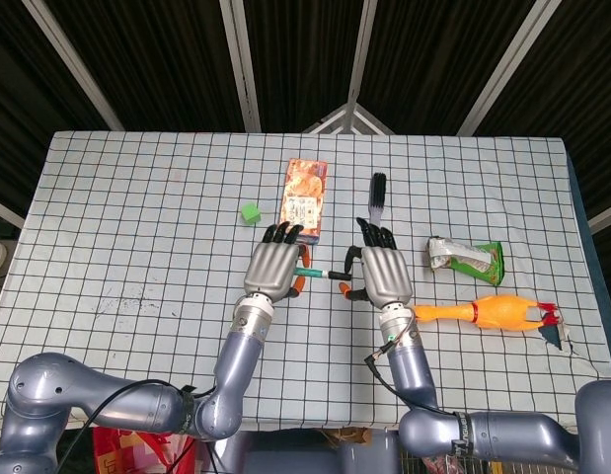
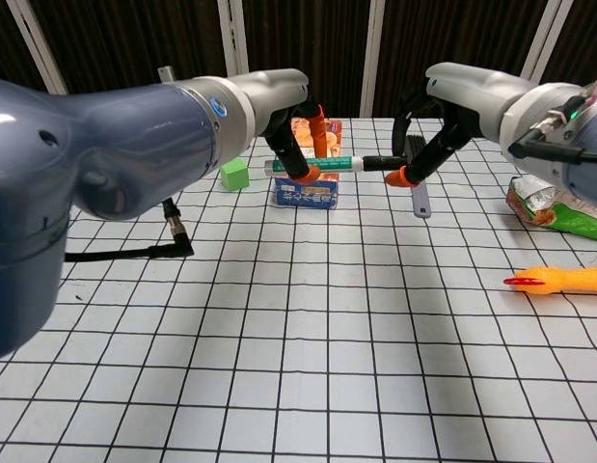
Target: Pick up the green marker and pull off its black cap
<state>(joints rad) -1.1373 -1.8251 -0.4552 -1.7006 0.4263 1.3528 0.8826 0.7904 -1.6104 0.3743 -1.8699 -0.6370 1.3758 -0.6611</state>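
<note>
— Checked table (image 2: pixel 298 338) under both arms; where's the green marker (image 2: pixel 322 165)?
— Held level above it, just before the carton (image 2: pixel 306 191). Left hand (image 1: pixel 273 268) grips its barrel; right hand (image 1: pixel 384 276) pinches the black cap (image 2: pixel 380 163).

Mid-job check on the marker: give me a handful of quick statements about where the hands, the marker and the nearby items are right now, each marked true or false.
1. The left hand holds the green marker above the table. True.
2. The right hand grips the marker's black cap. True.
3. The cap is already off and lying on the table. False: it is between the right hand's fingers, in line with the marker body and close against its end.
4. The rubber chicken lies on the left arm's side of the table. False: it lies on the right arm's side, near the green snack bag.
5. A small green cube sits beside the orange box. True.
</note>
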